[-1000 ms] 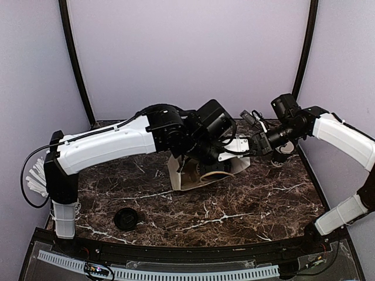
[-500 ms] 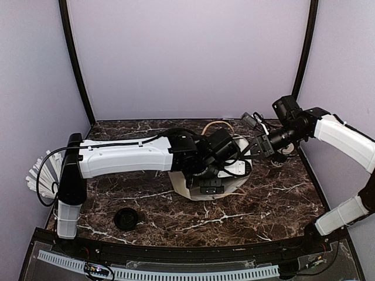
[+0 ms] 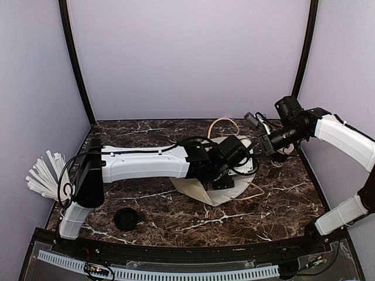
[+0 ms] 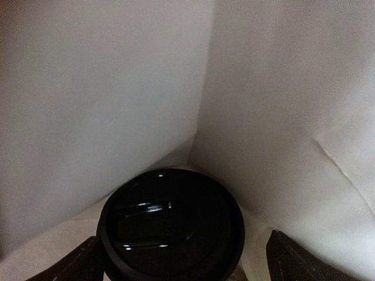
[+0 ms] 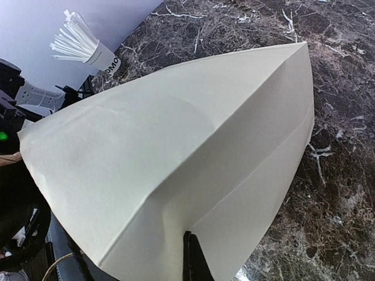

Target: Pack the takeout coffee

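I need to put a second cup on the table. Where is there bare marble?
Bare marble lies near right, between the white paper bag and the right arm's base, and back left behind the left arm. The loose black lid takes the near left. The middle is crowded: bag, both arms.

Straw cup [image 5: 104, 57]: black letters "OMO" on its white wall, cut off at the start.
Elsewhere: nothing I can read.
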`<state>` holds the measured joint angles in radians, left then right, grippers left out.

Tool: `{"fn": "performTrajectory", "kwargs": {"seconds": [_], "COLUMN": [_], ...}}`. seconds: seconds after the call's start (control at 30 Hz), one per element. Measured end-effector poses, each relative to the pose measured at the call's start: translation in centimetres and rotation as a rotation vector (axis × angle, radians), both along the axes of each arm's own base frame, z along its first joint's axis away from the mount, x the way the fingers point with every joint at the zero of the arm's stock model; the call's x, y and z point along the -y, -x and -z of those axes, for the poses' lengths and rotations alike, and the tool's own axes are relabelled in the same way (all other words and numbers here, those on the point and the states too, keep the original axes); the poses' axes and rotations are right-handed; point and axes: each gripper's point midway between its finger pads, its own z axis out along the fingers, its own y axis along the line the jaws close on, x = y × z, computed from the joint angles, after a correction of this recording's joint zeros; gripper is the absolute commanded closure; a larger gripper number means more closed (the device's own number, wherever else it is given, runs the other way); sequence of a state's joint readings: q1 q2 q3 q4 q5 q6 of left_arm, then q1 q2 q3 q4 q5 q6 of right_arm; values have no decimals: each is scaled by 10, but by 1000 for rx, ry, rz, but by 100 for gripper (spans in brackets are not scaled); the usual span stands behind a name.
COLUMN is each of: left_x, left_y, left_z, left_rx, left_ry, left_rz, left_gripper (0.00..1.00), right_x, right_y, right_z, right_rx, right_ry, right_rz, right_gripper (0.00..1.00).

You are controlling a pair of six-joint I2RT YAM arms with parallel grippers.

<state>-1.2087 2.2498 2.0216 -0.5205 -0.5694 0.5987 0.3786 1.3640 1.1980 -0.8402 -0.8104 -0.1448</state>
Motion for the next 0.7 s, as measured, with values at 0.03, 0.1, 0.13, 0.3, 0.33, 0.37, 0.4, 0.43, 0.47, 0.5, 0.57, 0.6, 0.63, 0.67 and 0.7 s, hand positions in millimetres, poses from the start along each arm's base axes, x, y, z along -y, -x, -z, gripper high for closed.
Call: {"fn": "performTrajectory", "kwargs": {"seconds": [0.03, 0.1, 0.13, 0.3, 0.33, 0.37, 0.4, 0.43, 0.47, 0.5, 0.57, 0.6, 0.63, 0.67, 0.7], "left_x": [1, 2, 4, 14, 15, 15, 15, 15, 15, 14, 13, 12, 11, 10, 9], "left_y": [-1, -3, -5, -13, -13, -11, -11, -12, -13, -15, -18, -19, -20, -21, -21], "left_z": [-1, 0, 1, 3, 3, 0, -2, -3, -4, -6, -9, -11, -12, -13, -13], "left_rx": [3, 12, 22, 98, 101, 102, 103, 104, 107, 110, 110, 106, 101, 95, 87], "left_ry": [3, 9, 17, 107, 127, 141, 149, 151, 154, 154, 143, 137, 133, 131, 131], "left_rz": [1, 5, 9, 47, 61, 76, 88, 91, 89, 86, 74, 69, 61, 55, 49], "left_gripper": [1, 1, 1, 6, 7, 6, 6, 5, 5, 8, 15, 18, 26, 29, 34], "right_x": [0, 0, 0, 0, -1, -3, -4, -4, -4, -5, -5, -5, -5, -5, -5], "right_y": [0, -1, -1, -2, 0, 1, 2, 2, 2, 1, -2, -4, -6, -8, -9], "right_z": [0, -1, -1, 0, -1, -3, -4, -6, -7, -9, -12, -13, -15, -16, -18], "right_rx": [2, 5, 7, -2, -6, -12, -14, -13, -11, -4, 10, 20, 30, 38, 44], "right_ry": [-1, -3, -2, -6, -15, -24, -32, -39, -40, -41, -47, -50, -53, -55, -58], "right_rz": [0, 0, 1, 1, -5, -12, -17, -20, -19, -18, -15, -12, -10, -8, -7], "right_gripper": [100, 100, 100, 100, 100, 100, 100, 100, 100, 100, 100, 100, 100, 100, 100]}}
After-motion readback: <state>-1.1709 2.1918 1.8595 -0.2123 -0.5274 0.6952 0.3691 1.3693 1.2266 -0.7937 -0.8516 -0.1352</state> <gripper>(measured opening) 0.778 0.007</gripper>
